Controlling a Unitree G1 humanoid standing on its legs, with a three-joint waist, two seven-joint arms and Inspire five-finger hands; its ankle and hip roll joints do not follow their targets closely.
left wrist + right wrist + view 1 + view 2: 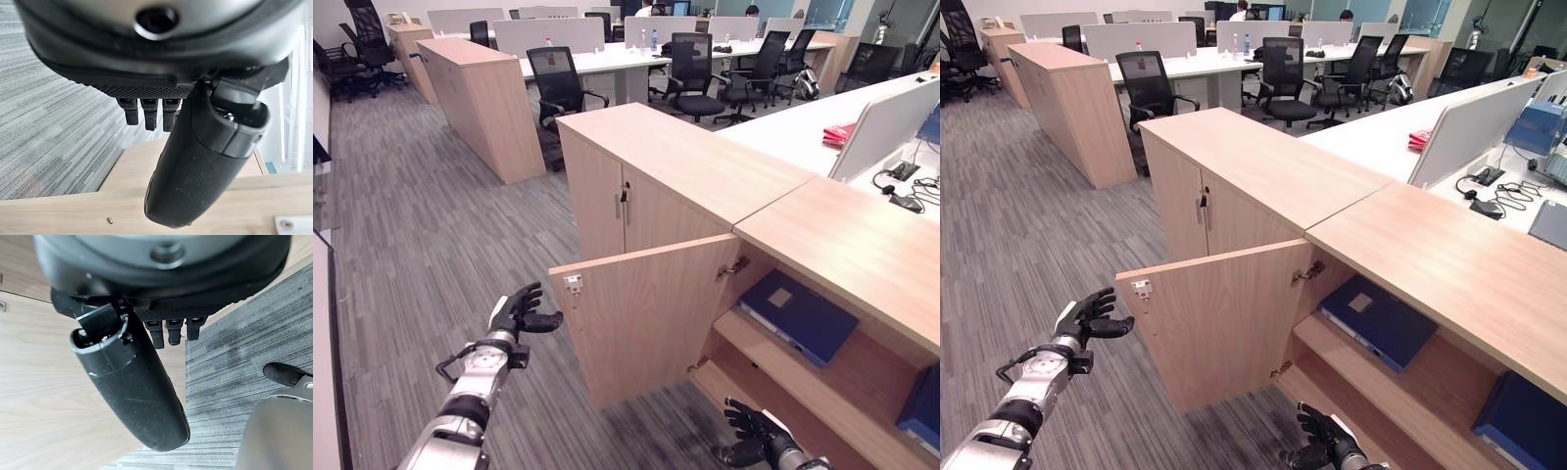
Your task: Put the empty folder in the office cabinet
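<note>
Two hands empty, fingers relaxed: left hand (517,311) just outside the cabinet door (646,318), right hand (751,439) low before the shelf (803,377). Blue folder (798,315) lying flat there already; probably light, stiff; best gripped along its spine.

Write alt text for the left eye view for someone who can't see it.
A blue folder lies on a shelf inside a wooden office cabinet whose door stands open. The robot's left hand hovers open beside the door; its right hand hangs low before the cabinet.
</note>
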